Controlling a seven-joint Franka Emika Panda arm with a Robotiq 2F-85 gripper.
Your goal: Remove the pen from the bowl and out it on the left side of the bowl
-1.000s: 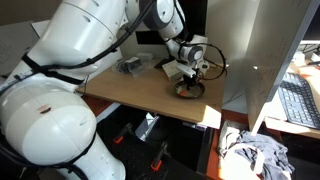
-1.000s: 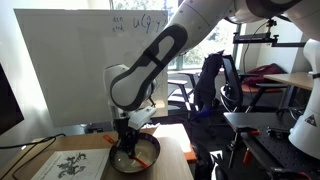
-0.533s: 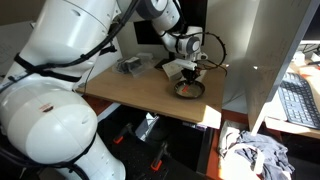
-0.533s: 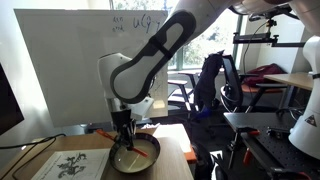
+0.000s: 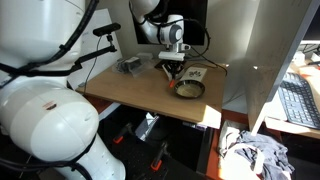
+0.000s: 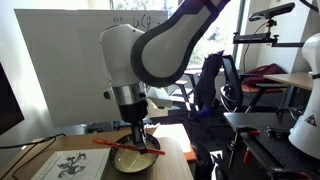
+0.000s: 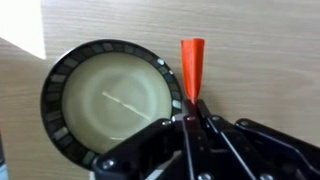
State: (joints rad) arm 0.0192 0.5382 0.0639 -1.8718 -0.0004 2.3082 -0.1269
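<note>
My gripper (image 6: 137,138) is shut on the red-orange pen (image 6: 108,143) and holds it roughly level, just above the bowl (image 6: 131,163). In the wrist view the pen (image 7: 191,62) sticks out from between the closed fingers (image 7: 190,118), over bare wood just beside the bowl's dark rim (image 7: 56,96). The bowl's yellowish inside is empty. In an exterior view the gripper (image 5: 172,68) hangs a little behind the bowl (image 5: 188,88); the pen shows as a small orange stub there.
A grey blocky object (image 5: 129,65) sits at the back of the wooden table (image 5: 130,92), and a white card (image 5: 198,73) lies behind the bowl. A printed sheet (image 6: 60,165) lies beside the bowl. A white partition (image 5: 262,50) stands past the table's edge.
The gripper has risen out of the bowl with the pen in it and shifted sideways, off the bowl's middle. The bowl has stayed in place.
</note>
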